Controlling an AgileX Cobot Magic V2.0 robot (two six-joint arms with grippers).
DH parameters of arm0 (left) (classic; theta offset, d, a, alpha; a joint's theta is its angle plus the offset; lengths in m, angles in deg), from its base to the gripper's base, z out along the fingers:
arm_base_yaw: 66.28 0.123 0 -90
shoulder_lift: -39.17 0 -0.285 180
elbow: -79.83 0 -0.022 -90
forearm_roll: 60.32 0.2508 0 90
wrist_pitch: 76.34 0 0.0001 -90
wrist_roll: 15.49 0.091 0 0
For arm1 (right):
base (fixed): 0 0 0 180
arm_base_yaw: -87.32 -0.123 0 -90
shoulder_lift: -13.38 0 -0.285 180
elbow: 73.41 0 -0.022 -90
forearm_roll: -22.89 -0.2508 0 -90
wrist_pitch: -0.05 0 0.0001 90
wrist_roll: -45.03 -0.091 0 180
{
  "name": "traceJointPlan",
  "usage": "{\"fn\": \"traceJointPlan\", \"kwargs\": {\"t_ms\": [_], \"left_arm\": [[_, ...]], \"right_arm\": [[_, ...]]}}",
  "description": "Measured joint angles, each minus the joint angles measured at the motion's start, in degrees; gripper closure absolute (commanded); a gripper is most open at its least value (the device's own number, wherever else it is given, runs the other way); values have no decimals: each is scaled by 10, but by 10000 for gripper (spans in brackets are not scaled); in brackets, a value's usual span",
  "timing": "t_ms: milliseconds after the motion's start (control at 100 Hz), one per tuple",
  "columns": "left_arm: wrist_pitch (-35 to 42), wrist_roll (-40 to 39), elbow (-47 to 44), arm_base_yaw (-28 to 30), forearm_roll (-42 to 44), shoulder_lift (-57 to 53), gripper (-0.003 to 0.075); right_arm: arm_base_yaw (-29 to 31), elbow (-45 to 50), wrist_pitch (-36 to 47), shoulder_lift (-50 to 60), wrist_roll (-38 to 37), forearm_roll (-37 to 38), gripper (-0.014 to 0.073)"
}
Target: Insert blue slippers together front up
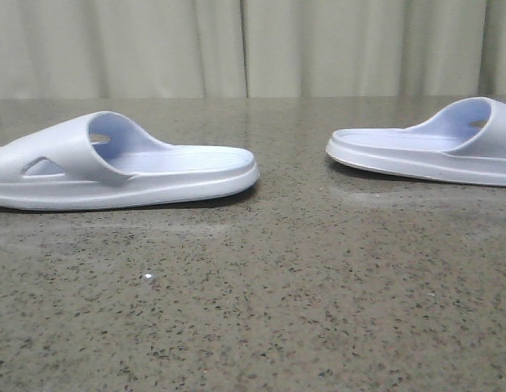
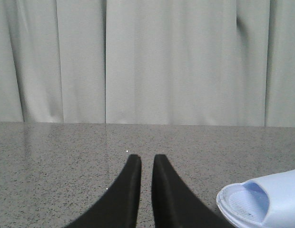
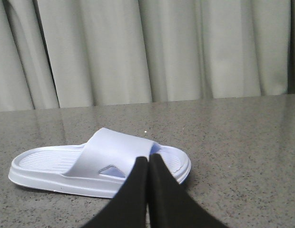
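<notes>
2 pale blue slippers lie sole-down and well apart on a speckled stone table (image 1: 261, 310), heels toward each other: the left slipper (image 1: 114, 163) with its triangular strap cutout facing the camera, the right slipper (image 1: 432, 147) partly cut off at the frame edge. The left gripper (image 2: 146, 161) holds its black jaws nearly together with a thin gap, empty, one slipper end just beside them. The right gripper (image 3: 148, 159) has its jaws pressed together, empty, the right slipper lying just beyond their tips. Pleated grey curtains (image 1: 253, 45) hang behind the table.
</notes>
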State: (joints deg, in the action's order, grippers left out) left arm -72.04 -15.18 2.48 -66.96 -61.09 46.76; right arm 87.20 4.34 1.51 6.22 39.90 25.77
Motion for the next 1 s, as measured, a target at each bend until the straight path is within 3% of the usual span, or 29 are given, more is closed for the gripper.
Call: {"fn": "traceJointPlan", "kwargs": {"t_ms": [230,320,610,1000], "left_arm": [[0,0,0,0,-4,0,704],[0,0,0,0,-45,0,704],[13,-3,0,0,-255,0,704],[26,-3,0,0,-283,0,704]], "right_arm": [[0,0,0,0,0,0,701],[0,0,0,0,0,-8,701],[0,0,23,0,0,-179,700],[0,0,23,0,0,-217,700]]}}
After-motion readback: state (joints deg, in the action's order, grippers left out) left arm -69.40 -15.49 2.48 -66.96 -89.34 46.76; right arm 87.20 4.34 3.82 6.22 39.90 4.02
